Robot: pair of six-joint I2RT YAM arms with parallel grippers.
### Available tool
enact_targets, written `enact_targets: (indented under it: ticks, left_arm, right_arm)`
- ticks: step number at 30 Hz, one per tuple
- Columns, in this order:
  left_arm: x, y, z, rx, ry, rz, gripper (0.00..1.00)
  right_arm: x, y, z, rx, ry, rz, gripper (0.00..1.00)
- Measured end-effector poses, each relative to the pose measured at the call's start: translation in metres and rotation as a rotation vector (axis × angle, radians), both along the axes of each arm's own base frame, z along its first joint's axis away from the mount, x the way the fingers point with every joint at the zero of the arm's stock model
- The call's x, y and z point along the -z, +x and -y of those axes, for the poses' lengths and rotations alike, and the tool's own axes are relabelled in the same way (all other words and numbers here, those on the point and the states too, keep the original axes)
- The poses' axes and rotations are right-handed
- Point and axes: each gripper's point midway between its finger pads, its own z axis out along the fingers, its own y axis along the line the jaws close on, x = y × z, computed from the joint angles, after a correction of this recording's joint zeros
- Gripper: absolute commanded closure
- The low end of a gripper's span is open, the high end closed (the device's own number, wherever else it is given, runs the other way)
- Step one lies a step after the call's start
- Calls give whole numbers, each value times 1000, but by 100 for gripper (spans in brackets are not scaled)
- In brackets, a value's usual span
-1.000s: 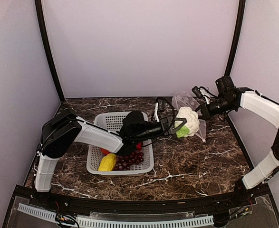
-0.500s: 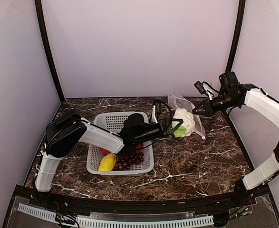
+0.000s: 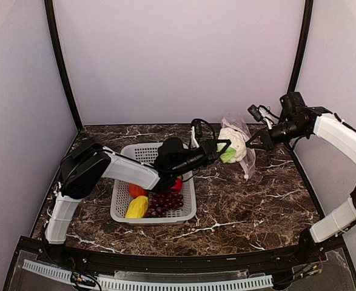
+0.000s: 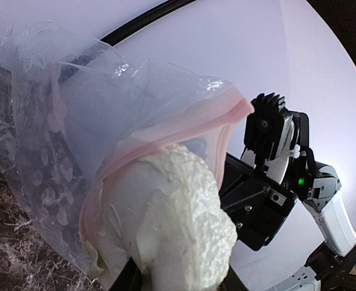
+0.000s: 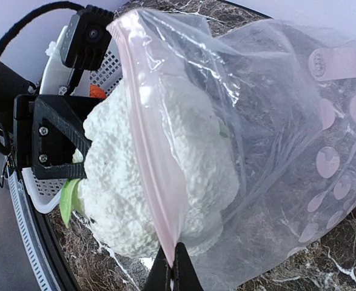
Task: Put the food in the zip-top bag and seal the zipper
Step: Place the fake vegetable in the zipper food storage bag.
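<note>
Already aloft a second ago, the cauliflower [image 3: 231,139] sits half inside the bag [image 5: 287,151] above the worktop's [image 3: 238,206] far right corner. Left jaws, part open, clamp it; right jaws, closed, pinch the zipper [image 5: 142,139]. It should go deeper before release.

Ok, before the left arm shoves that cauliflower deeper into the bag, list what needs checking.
1. Left gripper clamped on the cauliflower: ok.
2. Right gripper pinching the zipper strip: ok, closed on its lower end.
3. Mouth of the zip-top bag open wide enough: ok, the strip loops around the white head.
4. Cauliflower fully past the strip: not ok, its green base and near side are outside.
5. Bag bottom clear of the table: cannot tell.
6. Remaining food in the basket: ok, none spilled.
</note>
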Motion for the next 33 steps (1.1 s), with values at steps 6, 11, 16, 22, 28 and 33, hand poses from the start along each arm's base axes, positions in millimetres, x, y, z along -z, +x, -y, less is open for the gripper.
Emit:
enact_targets:
  ticks: [6, 11, 16, 22, 28, 33]
  left_arm:
    - [-12, 7, 13, 34, -2, 4, 99]
    - [-9, 10, 21, 47, 55, 7, 99]
    - [-10, 9, 26, 64, 85, 7, 99]
    - [17, 7, 28, 84, 155, -50, 99]
    - [39, 2, 22, 88, 194, -81, 99]
    - [38, -5, 24, 126, 191, -66, 99]
  right_arm:
    - [-2, 3, 3, 10, 1, 10, 100]
    - [-2, 3, 9, 29, -20, 11, 100]
    - [-18, 2, 13, 45, -33, 46, 100]
    - [-44, -4, 6, 24, -7, 116, 100]
    - [-31, 0, 14, 66, -62, 103, 100]
    - [-22, 4, 14, 70, -75, 88, 100]
